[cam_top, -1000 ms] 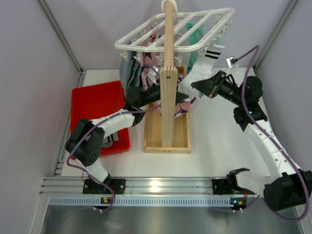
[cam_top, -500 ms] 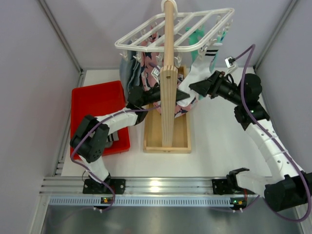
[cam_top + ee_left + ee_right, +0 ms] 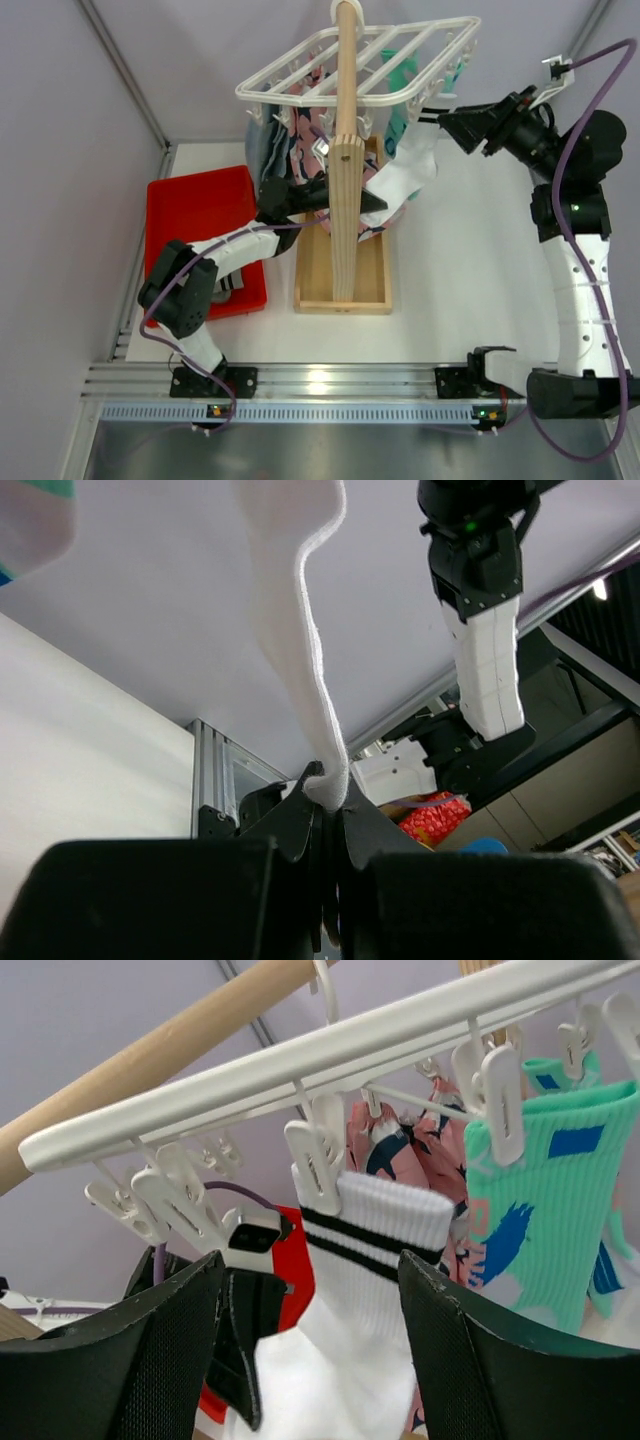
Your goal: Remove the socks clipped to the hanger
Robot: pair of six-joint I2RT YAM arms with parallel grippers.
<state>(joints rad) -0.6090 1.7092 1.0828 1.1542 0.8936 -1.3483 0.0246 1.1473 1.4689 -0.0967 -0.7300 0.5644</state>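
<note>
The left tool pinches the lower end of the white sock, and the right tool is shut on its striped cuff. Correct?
No: the right tool is open before the cuff, as the right wrist view shows. The left tool does pinch the white sock.

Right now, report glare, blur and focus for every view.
Top external: sharp, evenly lit, one glare spot on the metal rail. Left wrist: left gripper a dark blur low in frame, the white striped sock it pinches sharp. Right wrist: right gripper dark and soft in the foreground, the hanger and its clips in focus.
</note>
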